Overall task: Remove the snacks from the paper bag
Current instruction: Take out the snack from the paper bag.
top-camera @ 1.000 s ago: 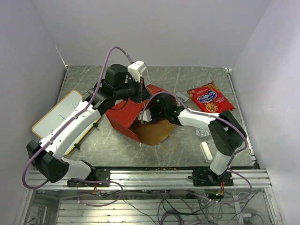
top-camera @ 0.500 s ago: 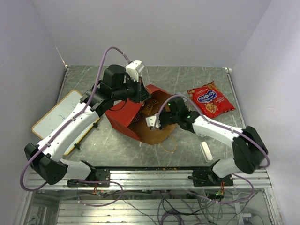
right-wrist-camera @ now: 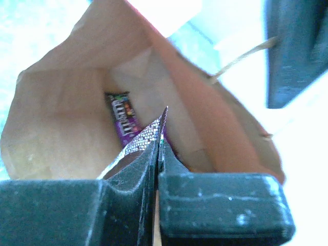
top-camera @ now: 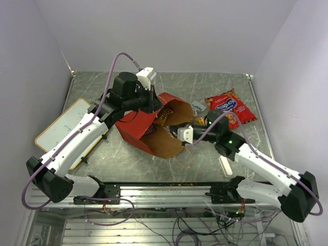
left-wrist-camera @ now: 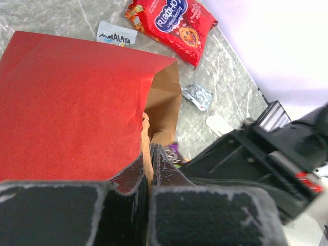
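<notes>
left gripper pinched closed, arm stretched forward; right gripper clamped tight, arm angled leftward.

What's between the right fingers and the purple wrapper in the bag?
Nothing visible blocks it: the paper bag gapes toward the right fingers, the left fingers pinching its handle, and the purple wrapper lies bare inside. But the right fingers are shut on a silver wrapper, which likely must be dropped first.

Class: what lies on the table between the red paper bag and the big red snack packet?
A small white wrapper with dark lettering, flat between paper bag and red packet; the left wrist view shows it.
</notes>
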`<state>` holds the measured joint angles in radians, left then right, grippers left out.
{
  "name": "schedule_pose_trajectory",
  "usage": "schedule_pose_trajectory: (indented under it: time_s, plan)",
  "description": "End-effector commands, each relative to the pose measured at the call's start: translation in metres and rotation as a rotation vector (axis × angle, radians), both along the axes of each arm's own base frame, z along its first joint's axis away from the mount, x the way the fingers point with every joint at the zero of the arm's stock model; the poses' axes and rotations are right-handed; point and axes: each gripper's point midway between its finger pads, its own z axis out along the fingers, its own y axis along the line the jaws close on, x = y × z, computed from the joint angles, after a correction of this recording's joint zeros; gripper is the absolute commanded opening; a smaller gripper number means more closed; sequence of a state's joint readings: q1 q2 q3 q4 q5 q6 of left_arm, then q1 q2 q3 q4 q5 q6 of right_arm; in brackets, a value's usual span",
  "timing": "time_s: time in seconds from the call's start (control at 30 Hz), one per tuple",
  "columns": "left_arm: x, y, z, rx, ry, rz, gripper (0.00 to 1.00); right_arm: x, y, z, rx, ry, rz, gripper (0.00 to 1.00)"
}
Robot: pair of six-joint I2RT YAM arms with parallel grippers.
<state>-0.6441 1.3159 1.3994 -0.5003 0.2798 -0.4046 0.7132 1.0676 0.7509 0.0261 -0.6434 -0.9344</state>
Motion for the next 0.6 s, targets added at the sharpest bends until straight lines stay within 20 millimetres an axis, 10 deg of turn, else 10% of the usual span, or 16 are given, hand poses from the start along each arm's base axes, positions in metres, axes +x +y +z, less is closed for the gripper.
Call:
schedule_pose_trajectory:
  time_s: [0.0,0.33,0.57]
  plan:
    - [0.007,0.005,0.001,0.017,-0.006,0.052,0.07,0.001,-0.016,0.053,0.144,-0.082,-0.106,0.0]
    - [0.012,-0.006,-0.007,0.022,0.034,0.025,0.07,0.046,-0.107,0.154,0.317,-0.377,-0.643,0.0]
    - [0.012,-0.003,-0.004,0.026,0.022,0.031,0.07,0.094,-0.169,0.117,0.312,-0.265,-1.12,0.0]
